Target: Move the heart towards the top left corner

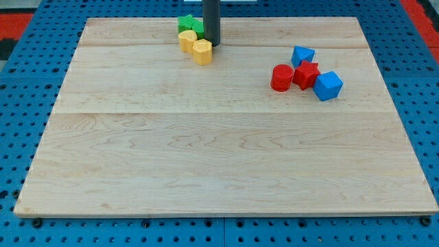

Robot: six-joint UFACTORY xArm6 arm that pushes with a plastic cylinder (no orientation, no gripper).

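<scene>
The yellow heart (187, 40) lies near the middle of the board's top edge, slightly left of centre. A yellow hexagon (202, 51) touches its lower right side. A green star (186, 22) and a second green block (197, 29) sit just above the heart, touching it. My tip (211, 44) comes down from the view's top. It stands right of the green blocks and the heart, just above and right of the hexagon, close against this cluster.
At the view's right a second cluster lies together: a red cylinder (281, 78), a red star (306, 74), a blue triangle (302, 55) and a blue cube (328, 86). The wooden board (206, 151) is ringed by blue pegboard.
</scene>
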